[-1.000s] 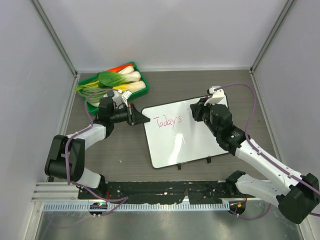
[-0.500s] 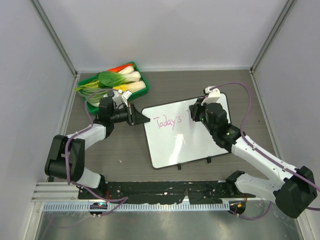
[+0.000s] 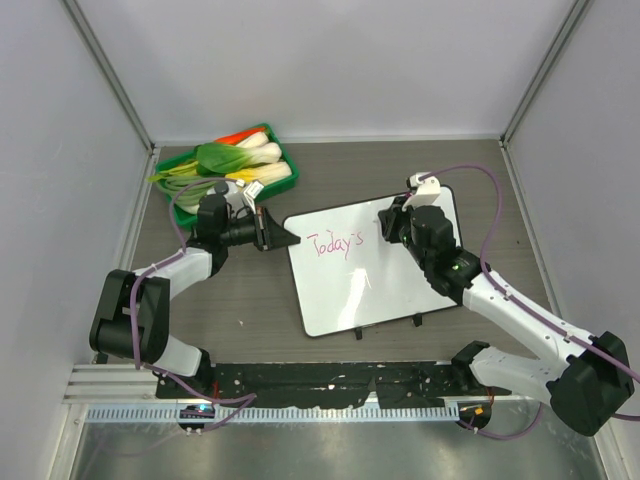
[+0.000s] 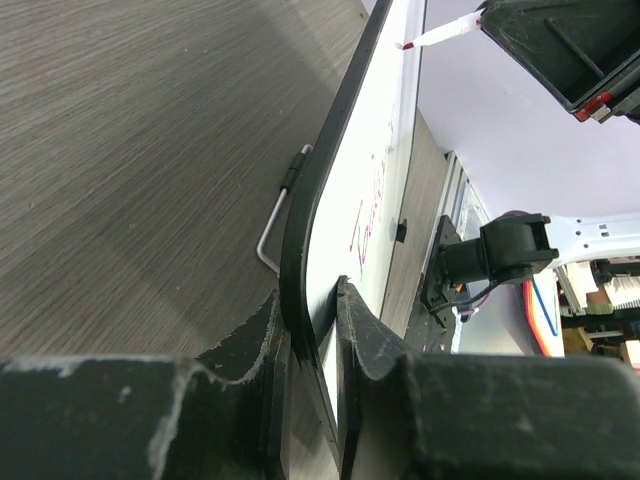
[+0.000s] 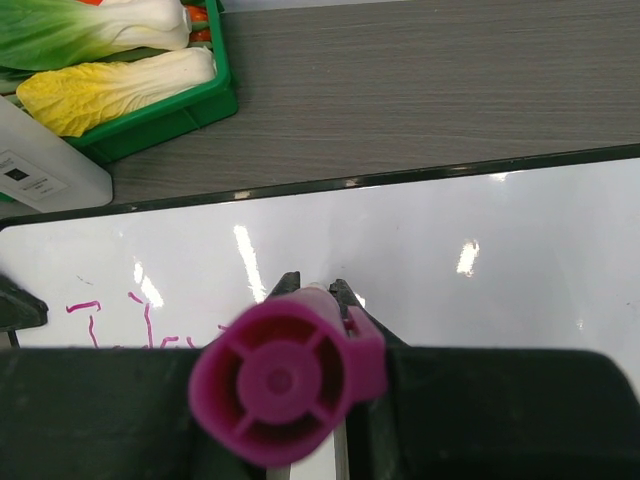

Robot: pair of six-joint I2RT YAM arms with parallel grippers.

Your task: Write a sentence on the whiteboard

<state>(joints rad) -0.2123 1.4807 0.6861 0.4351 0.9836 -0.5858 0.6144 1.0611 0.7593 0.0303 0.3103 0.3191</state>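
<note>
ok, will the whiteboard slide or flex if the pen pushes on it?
Probably stiff: the whiteboard rim runs straight, no bow, in the left wrist view. Likely light and apt to skate on the table when the marker presses; its wire feet look thin. The left gripper, jaws clamped on its corner, should curb that.

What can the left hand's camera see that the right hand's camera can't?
Only the left wrist view: the whiteboard's wire foot and the marker tip. Only the right wrist view: the marker's magenta back end, the green tray and vegetables. Both: the left gripper at the whiteboard edge, the whiteboard, the pink writing and the table.
</note>
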